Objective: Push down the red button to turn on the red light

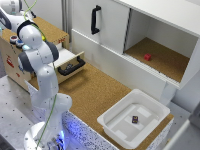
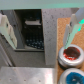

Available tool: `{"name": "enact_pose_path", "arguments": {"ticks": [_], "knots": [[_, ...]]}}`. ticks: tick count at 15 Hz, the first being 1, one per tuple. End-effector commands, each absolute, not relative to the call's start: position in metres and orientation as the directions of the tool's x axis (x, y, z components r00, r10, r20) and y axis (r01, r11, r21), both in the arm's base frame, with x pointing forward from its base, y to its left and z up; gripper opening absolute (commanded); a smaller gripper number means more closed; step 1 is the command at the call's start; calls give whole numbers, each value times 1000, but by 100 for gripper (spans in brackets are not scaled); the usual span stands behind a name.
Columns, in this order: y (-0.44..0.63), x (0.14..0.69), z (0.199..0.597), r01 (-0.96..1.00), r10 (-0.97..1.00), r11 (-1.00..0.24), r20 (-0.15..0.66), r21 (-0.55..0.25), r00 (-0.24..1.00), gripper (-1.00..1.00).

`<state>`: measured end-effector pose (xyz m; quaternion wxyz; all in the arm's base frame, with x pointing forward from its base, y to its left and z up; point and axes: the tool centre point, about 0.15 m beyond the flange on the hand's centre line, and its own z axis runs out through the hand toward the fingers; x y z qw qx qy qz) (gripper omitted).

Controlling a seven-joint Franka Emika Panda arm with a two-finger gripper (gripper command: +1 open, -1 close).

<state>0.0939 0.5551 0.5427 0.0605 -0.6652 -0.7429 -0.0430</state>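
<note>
In the wrist view the red button [image 2: 71, 54] has a grey ring and sits on the wooden button box [image 2: 64, 30]. A second button [image 2: 75, 77] lies beside it, partly cut off by the frame edge. My gripper [image 2: 40, 26] is open and empty, with one finger [image 2: 75, 25] above the red button and apart from it. In the exterior view the gripper [image 1: 13, 30] hangs over the box [image 1: 55, 31] at the far left. There the buttons are small and partly hidden by the arm. No red light shows.
An open drawer with a black handle [image 1: 71, 67] juts out beside the box. A cabinet door with a black handle [image 1: 95, 20] and an open compartment holding a red block [image 1: 147, 57] stand behind. A white tray [image 1: 112, 122] holds a small dark block [image 1: 135, 119].
</note>
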Motion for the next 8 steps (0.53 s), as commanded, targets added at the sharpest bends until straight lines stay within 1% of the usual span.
{"name": "enact_pose_path", "arguments": {"ticks": [1,5,8], "knots": [[612,102,565,995,981,101,-167,25,-95,-100],[618,93,561,992,983,129,-137,11,-126,-100],[621,93,552,990,980,137,-150,16,-133,-100]]}}
